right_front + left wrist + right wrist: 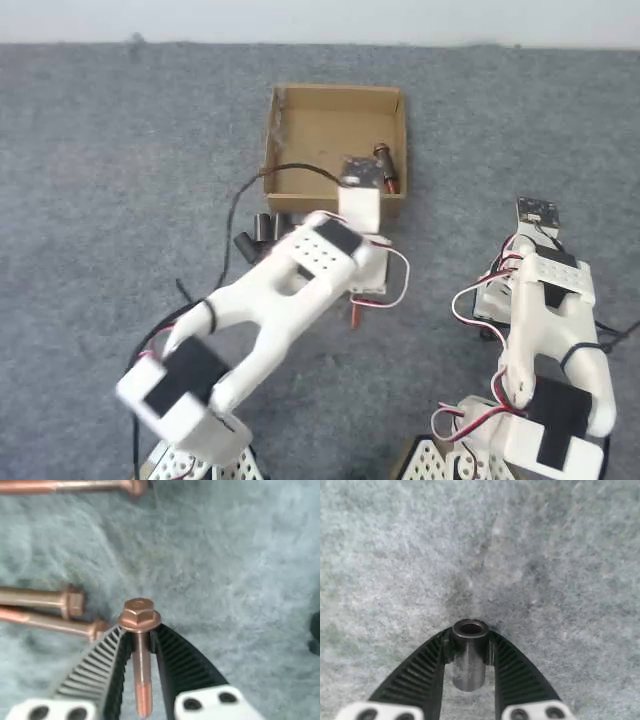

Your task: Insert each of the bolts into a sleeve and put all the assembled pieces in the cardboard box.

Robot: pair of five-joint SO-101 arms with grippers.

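— While the bolt is squeezed by its shank in the left gripper, with the head out past the tips, what could go wrong?

— It could be twisted. The shank is thin and smooth, so the bolt may be turned between the closed jaws if it is bumped.

— And the sleeve?

— It is pinched in the right gripper, with its hole pointed away from the wrist. The hole looks only a bit wider than the bolt. If the two are not lined up, the rim will be hit and a piece may be knocked loose.

— Where would it be lost?

— On the grey table. Other bolts are lying close by and could be pushed around too.

— Is the cardboard box far off?

— It is set near the table's far edge. One finished piece is laid against its right wall. A drop from too high could let the bolt be shaken out of the sleeve.
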